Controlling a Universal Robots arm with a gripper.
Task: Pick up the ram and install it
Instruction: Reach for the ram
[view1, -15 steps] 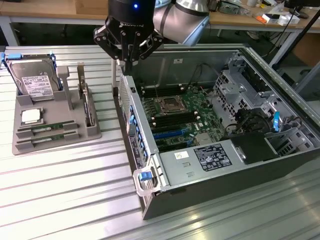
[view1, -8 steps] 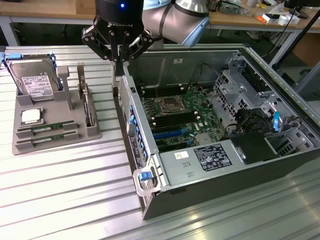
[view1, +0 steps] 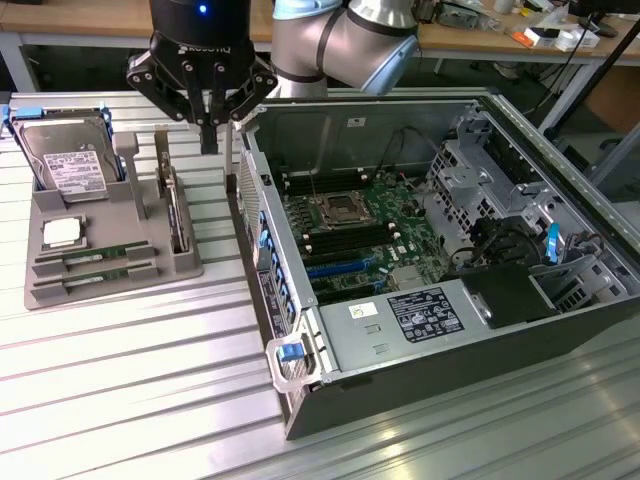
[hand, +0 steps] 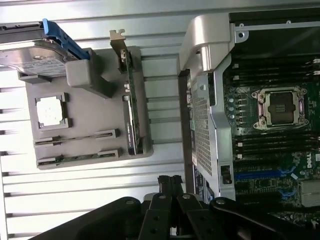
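Two ram sticks (view1: 97, 254) (hand: 75, 138), thin green boards, lie in slots at the front of a grey parts tray (view1: 130, 215) (hand: 95, 100) at the exterior view's left. My black gripper (view1: 208, 145) (hand: 169, 180) hangs above the table beside the tray's far corner, between the tray and the open computer case (view1: 440, 250). Its fingers are shut together with nothing between them. It is well above the ram and apart from it. The motherboard (view1: 355, 225) (hand: 272, 130) lies exposed inside the case, with dark memory slots beside the processor socket (hand: 280, 107).
The tray also holds a grey hard drive (view1: 70, 165) (hand: 35, 57), a square silver processor (view1: 62, 232) (hand: 51, 111) and an upright expansion card (view1: 176, 210) (hand: 131, 110). The case's raised side wall (view1: 262, 250) stands next to the tray. Ribbed metal tabletop surrounds both.
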